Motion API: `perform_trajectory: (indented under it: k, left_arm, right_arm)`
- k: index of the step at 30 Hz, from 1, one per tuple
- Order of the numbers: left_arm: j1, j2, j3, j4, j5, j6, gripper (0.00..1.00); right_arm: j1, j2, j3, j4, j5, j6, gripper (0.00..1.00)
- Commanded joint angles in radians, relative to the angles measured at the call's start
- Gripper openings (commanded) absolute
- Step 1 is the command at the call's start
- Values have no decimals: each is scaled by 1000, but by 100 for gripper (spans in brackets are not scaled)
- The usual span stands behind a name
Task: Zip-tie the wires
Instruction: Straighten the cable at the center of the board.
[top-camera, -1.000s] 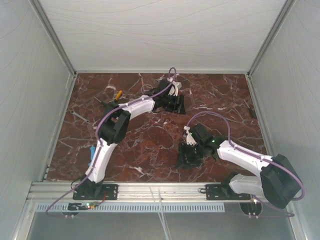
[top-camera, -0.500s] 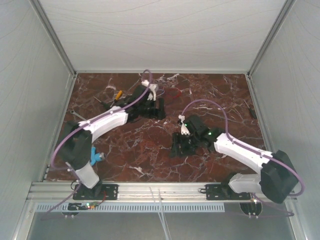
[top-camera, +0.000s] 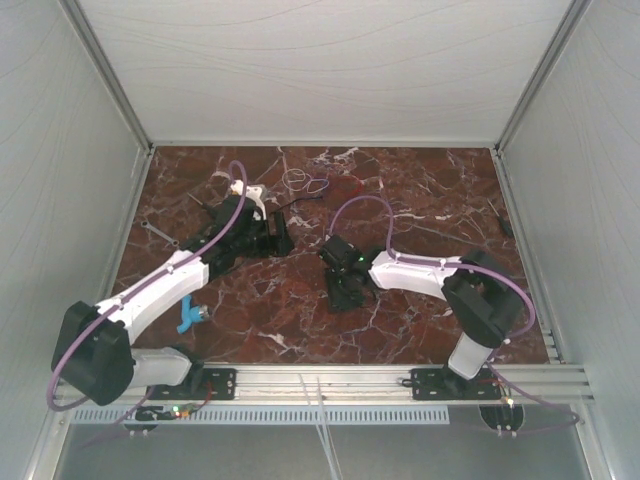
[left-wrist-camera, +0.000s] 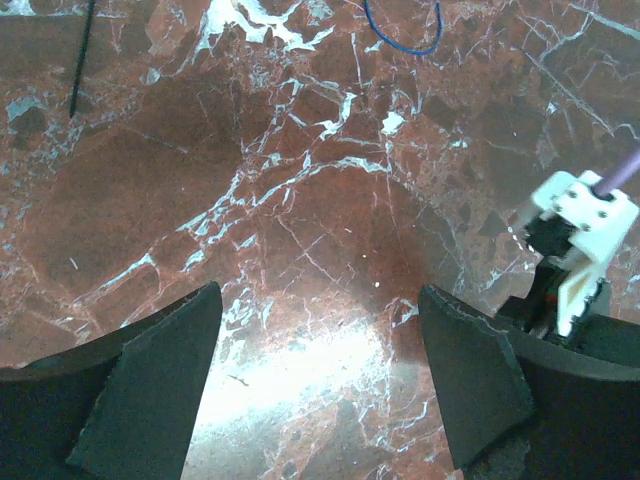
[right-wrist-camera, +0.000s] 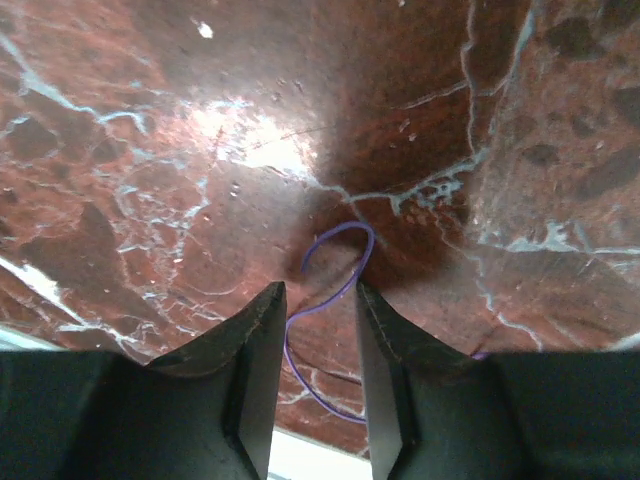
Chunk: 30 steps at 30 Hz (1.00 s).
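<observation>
The wires (top-camera: 305, 182), thin white and purple loops, lie on the marble near the back centre. My left gripper (top-camera: 282, 237) is a little in front and left of them. In the left wrist view it (left-wrist-camera: 320, 295) is wide open and empty above bare marble, with a blue wire loop (left-wrist-camera: 402, 42) at the top edge. My right gripper (top-camera: 346, 297) is at the table's middle. In the right wrist view its fingers (right-wrist-camera: 318, 290) stand a narrow gap apart, with a thin purple wire (right-wrist-camera: 335, 275) curling between them. I cannot tell whether they pinch it.
An orange-handled tool (top-camera: 237, 188) and a silver wrench (top-camera: 160, 232) lie at the back left. A blue part (top-camera: 190, 316) sits by the left arm. A black strip (left-wrist-camera: 84, 55) lies on the marble. The right arm's white wrist part (left-wrist-camera: 583, 232) is close to my left gripper.
My left gripper has pulled back left and nearer, uncovering the wire loops at the back. My right gripper has moved left toward the table's middle.
</observation>
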Motion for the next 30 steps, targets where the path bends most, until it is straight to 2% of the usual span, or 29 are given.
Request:
perform_trajectory:
  k: [1,6,10,11,20,30]
  left_arm:
    - [1,-59,-18,1,5,-18,79]
    - [1,-74,-31,7,31,-20,79]
    - [2,-74,-39,23,53,-25,79]
    - [1,-72,-42,27,56,-26,79]
    - [1,-58,-46,43,93,-39,78]
    - [1,20,-21,66,110,-42,77]
  right_arm:
    - [39,57,22,1,101,97,30]
    - [61,112,45,5,142,133,21]
    - [52,127,64,18,214,175,2]
    - [44,131,71,27,225,183,0]
    - [-133,137,119,165,178,265,0]
    - [-311,145,108,305,149,432,0]
